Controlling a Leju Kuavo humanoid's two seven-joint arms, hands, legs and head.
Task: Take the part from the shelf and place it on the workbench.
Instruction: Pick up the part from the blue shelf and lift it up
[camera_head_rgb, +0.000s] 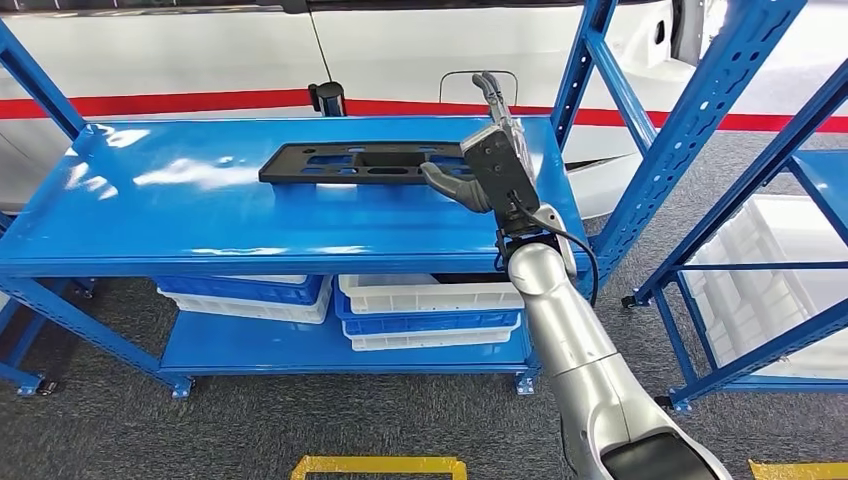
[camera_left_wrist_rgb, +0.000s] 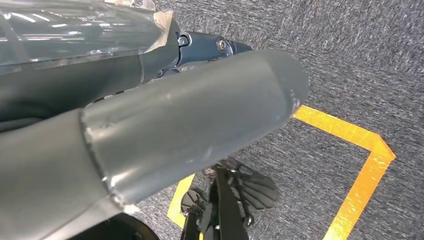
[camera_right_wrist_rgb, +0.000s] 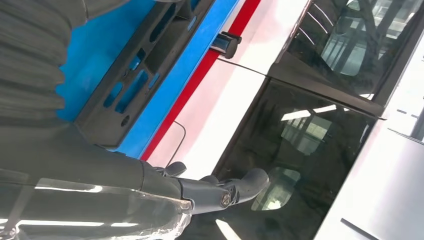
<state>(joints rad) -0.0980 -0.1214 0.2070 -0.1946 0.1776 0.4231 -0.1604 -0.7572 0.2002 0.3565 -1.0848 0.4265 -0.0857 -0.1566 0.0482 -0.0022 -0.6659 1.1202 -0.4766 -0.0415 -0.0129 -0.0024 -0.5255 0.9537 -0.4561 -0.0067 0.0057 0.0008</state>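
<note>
The part (camera_head_rgb: 360, 162) is a flat black plate with cut-outs, lying along the back of the blue shelf top (camera_head_rgb: 200, 210). My right hand (camera_head_rgb: 490, 160) is raised at the part's right end and covers that end. Its fingers (camera_head_rgb: 492, 95) point up and away, and its thumb (camera_head_rgb: 447, 186) reaches left over the shelf beside the part, holding nothing. In the right wrist view the part (camera_right_wrist_rgb: 130, 80) lies beside my right hand (camera_right_wrist_rgb: 65, 150), whose fingers (camera_right_wrist_rgb: 237, 186) stretch past the shelf's back edge. My left hand (camera_left_wrist_rgb: 175, 130) hangs over the carpet with nothing in it.
White and blue bins (camera_head_rgb: 430, 305) are stacked on the lower shelf. A white vehicle with a red stripe (camera_head_rgb: 200, 102) stands close behind, with a black post (camera_head_rgb: 327, 98) at the shelf's back edge. A second blue rack (camera_head_rgb: 700, 150) with a white bin (camera_head_rgb: 770, 280) stands at the right. Yellow tape (camera_head_rgb: 380, 465) marks the floor.
</note>
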